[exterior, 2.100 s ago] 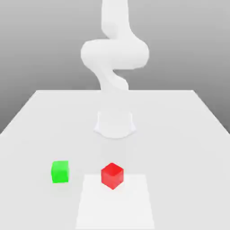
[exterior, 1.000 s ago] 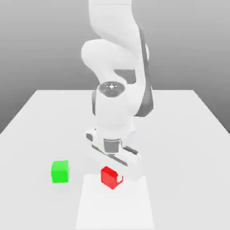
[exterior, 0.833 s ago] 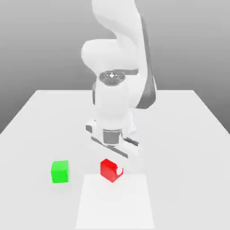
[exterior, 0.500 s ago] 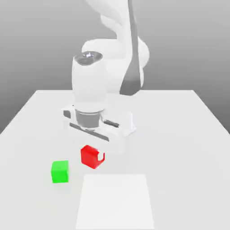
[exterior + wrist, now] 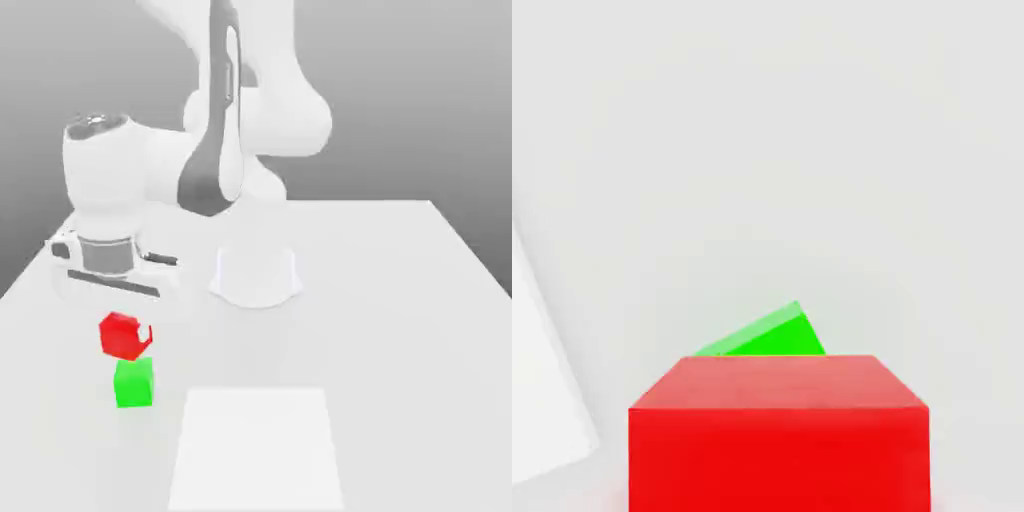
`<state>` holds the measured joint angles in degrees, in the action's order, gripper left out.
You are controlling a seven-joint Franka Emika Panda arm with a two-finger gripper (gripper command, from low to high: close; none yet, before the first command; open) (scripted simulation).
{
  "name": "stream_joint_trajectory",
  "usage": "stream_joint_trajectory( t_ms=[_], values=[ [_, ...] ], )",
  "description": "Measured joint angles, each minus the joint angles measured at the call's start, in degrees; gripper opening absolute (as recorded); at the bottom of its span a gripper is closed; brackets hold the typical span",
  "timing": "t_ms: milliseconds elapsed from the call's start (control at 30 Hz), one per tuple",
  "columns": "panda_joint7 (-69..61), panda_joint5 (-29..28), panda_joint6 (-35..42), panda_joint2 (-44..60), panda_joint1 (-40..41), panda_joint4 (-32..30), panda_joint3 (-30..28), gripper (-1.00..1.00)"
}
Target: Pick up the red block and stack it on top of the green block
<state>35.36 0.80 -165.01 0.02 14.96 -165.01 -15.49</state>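
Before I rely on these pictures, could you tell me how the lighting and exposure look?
Exterior view: bright white table, arm's pale shell nearly washed out; grey background. Hand view: red cube's top face paler than its side.

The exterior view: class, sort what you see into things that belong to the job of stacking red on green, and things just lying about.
Part of the job:
- red block, held in the hand
- green block, on the table
- hand, shut on the red block

Just lying about:
- white square, flat on the table
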Motion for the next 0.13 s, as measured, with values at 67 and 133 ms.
stream_joint_trajectory(
  t_ms=[67, 133],
  values=[
    [-1.2, 1.7, -1.6, 1.8, 0.1, 0.1, 0.7, 1.00],
    [-1.2, 1.7, -1.6, 1.8, 0.2, 0.1, 0.7, 1.00]
  ],
)
